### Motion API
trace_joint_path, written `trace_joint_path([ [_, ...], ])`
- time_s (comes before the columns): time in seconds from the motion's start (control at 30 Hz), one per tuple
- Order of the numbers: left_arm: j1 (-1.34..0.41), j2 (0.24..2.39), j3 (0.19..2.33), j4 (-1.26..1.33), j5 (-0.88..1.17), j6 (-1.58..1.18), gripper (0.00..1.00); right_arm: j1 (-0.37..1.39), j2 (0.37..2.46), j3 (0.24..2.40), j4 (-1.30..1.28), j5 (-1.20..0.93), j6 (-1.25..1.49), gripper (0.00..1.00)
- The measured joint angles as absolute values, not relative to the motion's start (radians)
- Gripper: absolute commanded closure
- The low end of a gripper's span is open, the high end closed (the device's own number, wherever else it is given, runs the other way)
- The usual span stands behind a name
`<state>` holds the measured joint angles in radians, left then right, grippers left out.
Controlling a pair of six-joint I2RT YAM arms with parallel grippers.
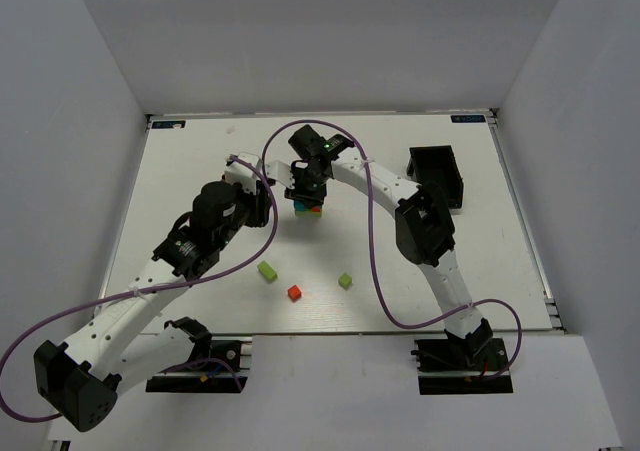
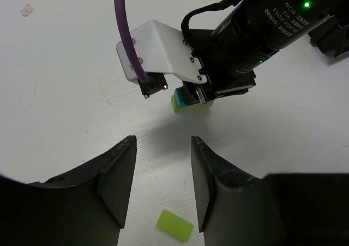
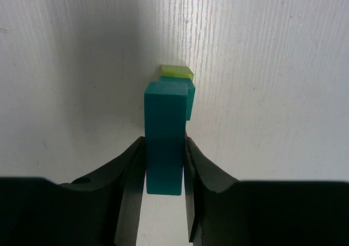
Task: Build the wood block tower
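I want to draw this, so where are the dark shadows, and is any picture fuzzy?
Right wrist view: a grey shadow darkens the table's left side, and the near black fingers gripping the teal bar look a bit soft. Left wrist view: a faint shadow lies on the table in front of the tower. Top view: even light, nothing fuzzy.

I can read white print, upside down, on the black motor housing [image 2: 272,17] above the right gripper [image 2: 192,99]: seemingly "DAMIAO" and "DC24V", the rest blurred. The blue stickers at the far-left [image 1: 167,125] and far-right [image 1: 470,119] corners of the bench [image 1: 480,261] are too small to read.
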<state>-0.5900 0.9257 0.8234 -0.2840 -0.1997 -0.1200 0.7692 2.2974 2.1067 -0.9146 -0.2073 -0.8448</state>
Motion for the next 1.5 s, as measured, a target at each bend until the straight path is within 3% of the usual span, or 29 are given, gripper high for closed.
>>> trace_joint_path([
  [1.5,-0.590,0.926,0.823,-0.284,-0.200,-0.120,0.45,0.769,2.297,2.107,-0.889,-0.184,-0.837,0.86],
])
